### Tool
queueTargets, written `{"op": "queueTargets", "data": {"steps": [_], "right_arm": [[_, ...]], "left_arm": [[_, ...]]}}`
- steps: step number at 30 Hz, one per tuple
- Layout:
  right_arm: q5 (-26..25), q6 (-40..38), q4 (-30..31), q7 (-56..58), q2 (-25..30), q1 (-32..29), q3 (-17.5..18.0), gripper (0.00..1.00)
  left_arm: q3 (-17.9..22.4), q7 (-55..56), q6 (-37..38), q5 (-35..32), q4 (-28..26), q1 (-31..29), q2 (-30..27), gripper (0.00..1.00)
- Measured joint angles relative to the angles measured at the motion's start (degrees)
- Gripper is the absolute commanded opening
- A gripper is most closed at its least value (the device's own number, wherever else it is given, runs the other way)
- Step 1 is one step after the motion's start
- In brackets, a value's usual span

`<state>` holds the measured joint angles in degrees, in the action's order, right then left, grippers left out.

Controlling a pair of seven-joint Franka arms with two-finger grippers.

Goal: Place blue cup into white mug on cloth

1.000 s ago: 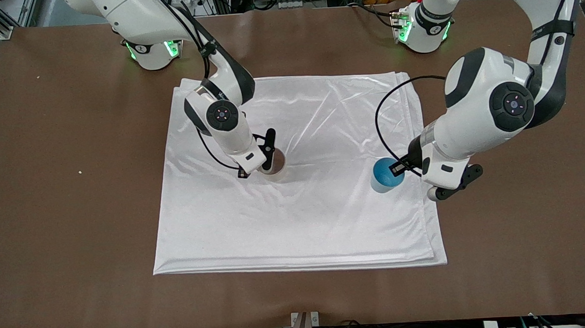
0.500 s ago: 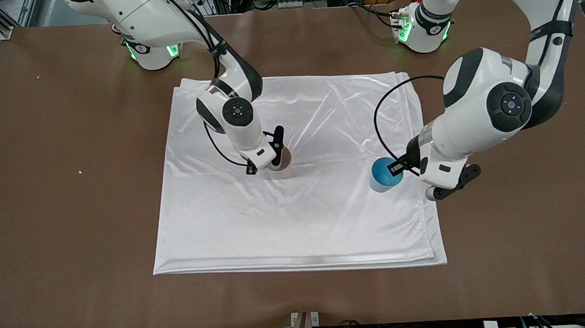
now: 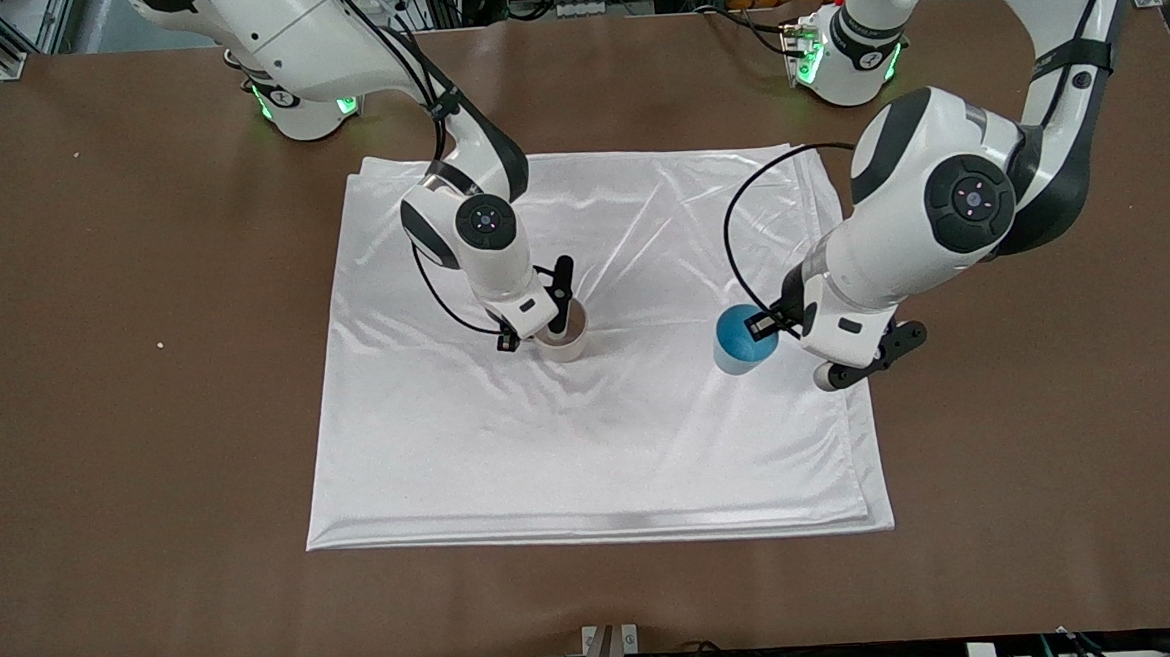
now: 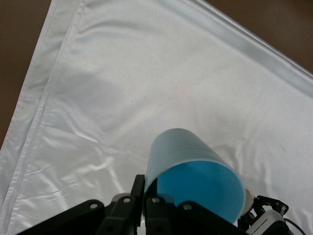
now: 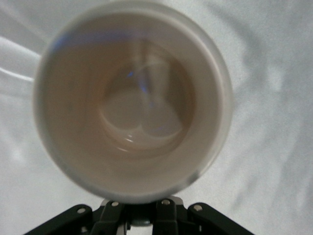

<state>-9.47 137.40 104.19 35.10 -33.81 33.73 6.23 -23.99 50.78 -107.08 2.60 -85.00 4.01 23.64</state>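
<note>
The white cloth (image 3: 601,448) lies spread on the brown table. My right gripper (image 3: 553,320) is shut on the white mug (image 3: 568,341) near the cloth's middle. In the right wrist view the mug (image 5: 132,98) fills the picture, mouth up with a beige inside. My right gripper (image 5: 139,205) grips its side and hides the handle. My left gripper (image 3: 760,327) is shut on the rim of the blue cup (image 3: 741,340) and holds it over the cloth toward the left arm's end. In the left wrist view my left gripper (image 4: 145,188) pinches the wall of the blue cup (image 4: 195,181) over the cloth (image 4: 146,73).
The bare brown table (image 3: 100,444) surrounds the cloth. Both arm bases stand at the table's edge farthest from the front camera. A black cable loop (image 3: 735,220) hangs from the left arm over the cloth. A small crumb (image 3: 160,344) lies on the table toward the right arm's end.
My right gripper has carried the white mug a little toward the left arm's end. My left gripper has carried the blue cup toward the mug, farther over the cloth.
</note>
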Motion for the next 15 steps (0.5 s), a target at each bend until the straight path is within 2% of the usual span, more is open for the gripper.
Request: {"op": "queueTargets", "data": {"steps": [4, 5, 7, 8, 15], "right_arm": [[0.00, 0.04, -0.07, -0.02, 0.00, 0.00, -0.02, 0.64], [0.00, 0.05, -0.09, -0.04, 0.00, 0.00, -0.04, 0.72], [0.00, 0.07, -0.15, -0.08, 0.00, 0.00, -0.14, 0.95], [0.00, 0.08, -0.20, -0.08, 0.00, -0.01, -0.22, 1.00], [-0.01, 0.01, -1.08, -0.32, 0.67, -0.03, -0.46, 1.00]], "left_arm": [[0.00, 0.40, 0.00, 0.00, 0.00, 0.67, 0.01, 0.00], [0.00, 0.60, 0.00, 0.00, 0.00, 0.81, 0.01, 0.00], [0.00, 1.07, 0.00, 0.00, -0.01, 1.11, 0.01, 0.00], [-0.01, 1.15, 0.00, 0.00, -0.01, 1.25, 0.01, 0.00], [-0.03, 1.24, 0.03, -0.08, -0.06, 2.39, 0.06, 0.00]]}}
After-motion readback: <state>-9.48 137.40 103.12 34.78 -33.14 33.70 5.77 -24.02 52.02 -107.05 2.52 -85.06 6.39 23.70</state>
